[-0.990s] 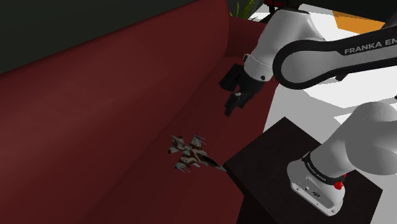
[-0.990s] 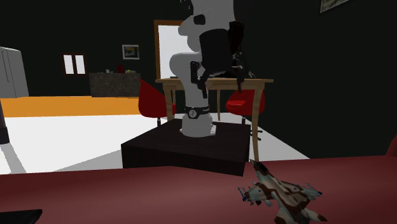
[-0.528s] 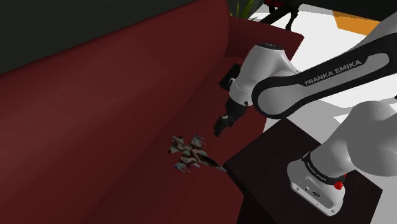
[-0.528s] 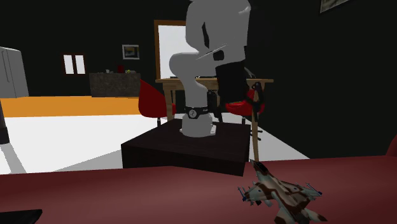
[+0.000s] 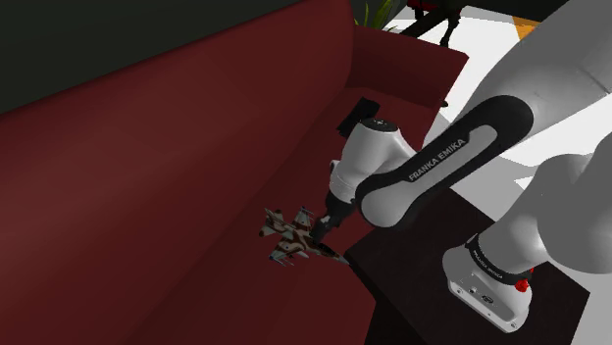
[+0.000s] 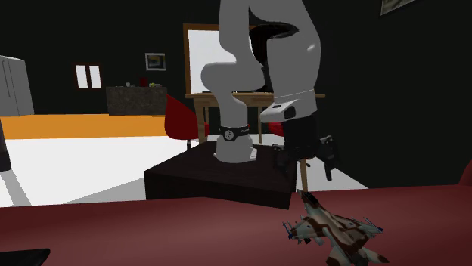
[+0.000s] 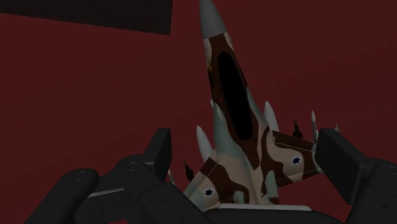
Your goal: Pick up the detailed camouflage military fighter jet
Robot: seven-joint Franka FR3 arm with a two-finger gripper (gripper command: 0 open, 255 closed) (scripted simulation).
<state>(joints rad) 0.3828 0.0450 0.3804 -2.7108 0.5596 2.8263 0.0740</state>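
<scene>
dark red sofa (image 5: 147,196), wooden table (image 6: 199,121), red chairs (image 6: 175,117), white floor (image 6: 76,170)

camo jet (image 5: 294,236) flat on maroon seat (image 5: 177,225)

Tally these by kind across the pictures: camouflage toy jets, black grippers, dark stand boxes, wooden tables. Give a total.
Camouflage jet: 1
Black gripper: 1
Dark stand box: 1
Wooden table: 1
Total: 4

A dark red sofa seat (image 5: 167,225) carries the camouflage fighter jet (image 5: 284,233) near its edge.
</scene>
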